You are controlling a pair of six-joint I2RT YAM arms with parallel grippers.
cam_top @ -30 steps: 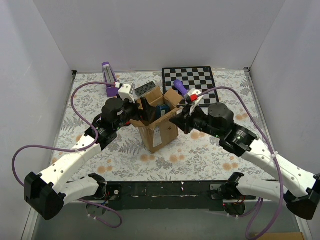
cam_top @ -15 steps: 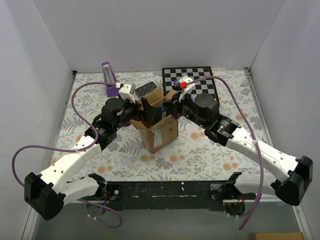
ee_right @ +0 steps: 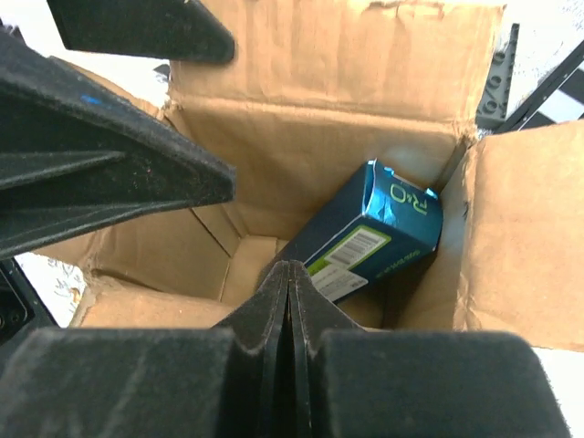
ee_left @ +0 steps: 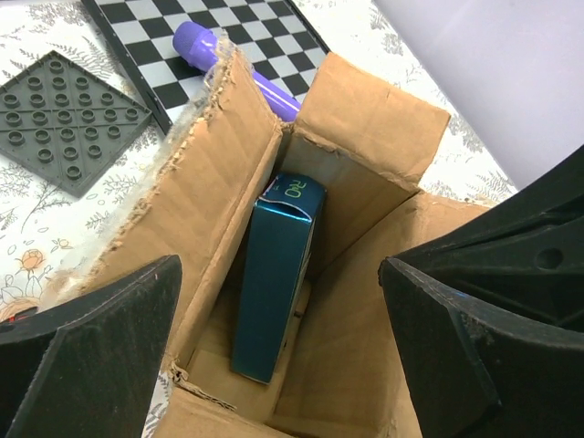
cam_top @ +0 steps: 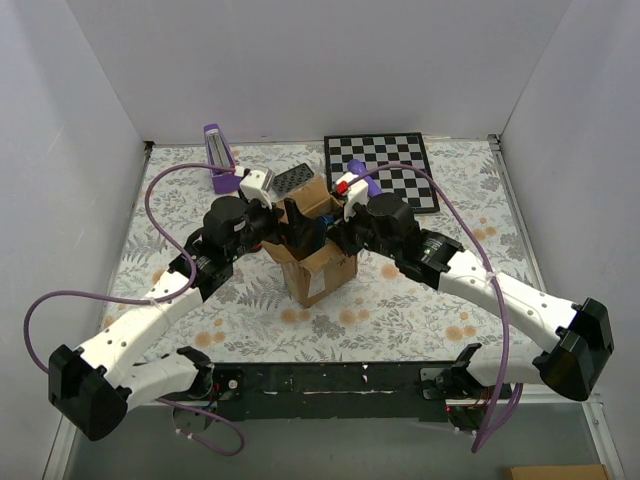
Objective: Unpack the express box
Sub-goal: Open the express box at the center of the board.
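Observation:
The express box (cam_top: 325, 275) stands mid-table with its flaps up; its brown inside shows in the left wrist view (ee_left: 365, 301) and the right wrist view (ee_right: 301, 119). A blue carton (ee_left: 274, 283) (ee_right: 383, 233) leans inside against one wall. My left gripper (cam_top: 295, 228) (ee_left: 283, 315) is open, fingers spread wide above the box's mouth, holding nothing. My right gripper (cam_top: 335, 232) (ee_right: 290, 274) is shut, its pads pressed together with nothing between them, and points down into the opening just short of the blue carton.
A black-and-white chessboard (cam_top: 380, 168) (ee_left: 228, 46) lies behind the box. A grey studded plate (cam_top: 292, 178) (ee_left: 68, 114) sits beside it, and a purple-and-white device (cam_top: 220, 155) at the back left. White walls close in three sides.
My right arm has swung left from beside the box, and its shut gripper now hangs over the opening. The left arm and the box have stayed put.

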